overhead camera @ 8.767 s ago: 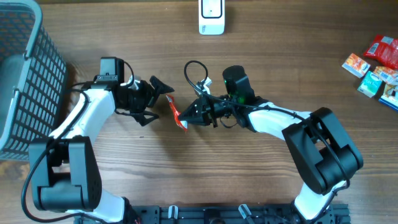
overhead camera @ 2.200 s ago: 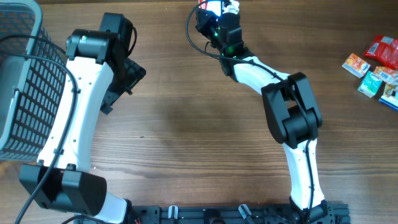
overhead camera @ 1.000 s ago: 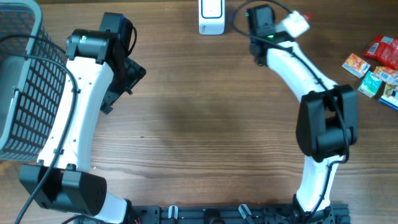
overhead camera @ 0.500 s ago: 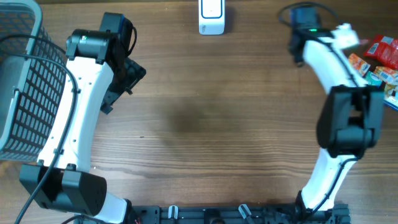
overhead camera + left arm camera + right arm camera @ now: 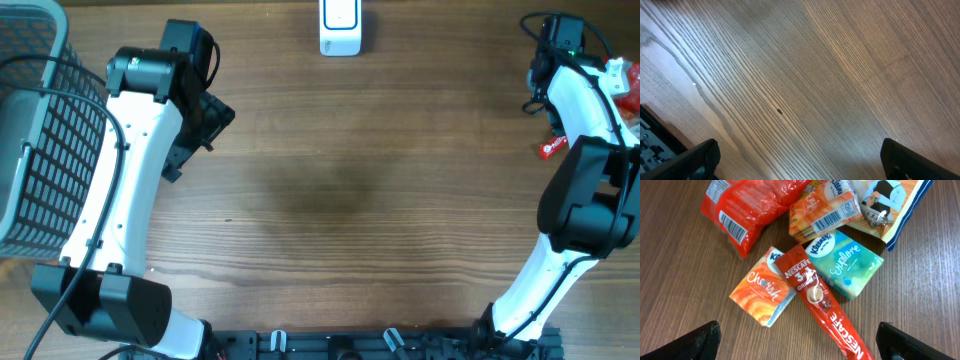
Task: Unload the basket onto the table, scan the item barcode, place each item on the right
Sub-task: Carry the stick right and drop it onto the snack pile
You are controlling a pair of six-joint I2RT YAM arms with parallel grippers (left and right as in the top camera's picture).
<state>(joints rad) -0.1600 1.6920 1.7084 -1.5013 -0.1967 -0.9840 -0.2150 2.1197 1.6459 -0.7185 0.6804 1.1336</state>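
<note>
My right jaws stand wide apart over the Nescafe sachet [image 5: 822,307], which lies on the table [image 5: 680,270] between the orange tissue pack [image 5: 760,297] and the green tissue pack [image 5: 847,265]. My left jaws are apart too.

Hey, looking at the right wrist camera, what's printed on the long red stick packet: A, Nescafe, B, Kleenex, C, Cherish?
A: the red stick packet reads Nescafe along its length, while Kleenex is on the green tissue pack and Cherish on the orange tissue pack beside it.
</note>
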